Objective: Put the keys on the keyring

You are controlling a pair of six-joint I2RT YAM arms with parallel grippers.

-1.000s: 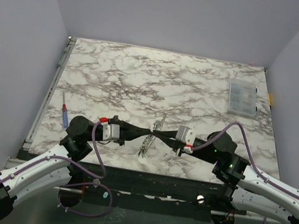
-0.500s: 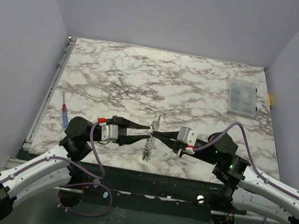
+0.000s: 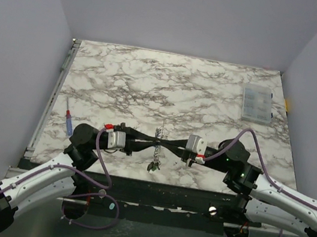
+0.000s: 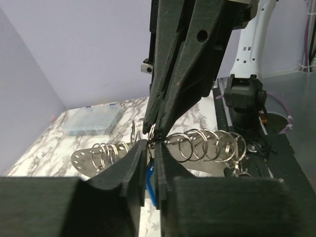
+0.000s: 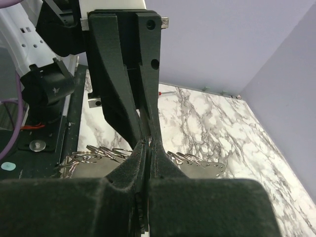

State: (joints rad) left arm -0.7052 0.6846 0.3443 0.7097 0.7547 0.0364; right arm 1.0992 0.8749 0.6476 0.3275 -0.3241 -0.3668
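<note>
The keyring (image 3: 158, 135) is a silvery elongated piece strung with several wire rings, held up off the table between both grippers. It also shows in the left wrist view, keyring (image 4: 207, 146), and in the right wrist view, keyring (image 5: 210, 166). My right gripper (image 3: 162, 144) comes in from the right, and the right gripper (image 5: 149, 142) is shut on one thin wire ring. My left gripper (image 3: 152, 142) faces it tip to tip. Between the narrowly parted jaws of the left gripper (image 4: 150, 145) sits a blue key (image 4: 151, 180). Other keys (image 3: 151, 166) dangle below.
A clear plastic compartment box (image 3: 256, 104) lies at the far right of the marble table (image 3: 151, 87). A thin screwdriver (image 3: 68, 120) with a red-and-blue handle rests near the left edge. The table's front edge runs just below the grippers.
The left jaws opened and then narrowed again around the blue key. The keyring has swung from a slant to nearly upright and shifted slightly left. The right gripper stayed shut.
</note>
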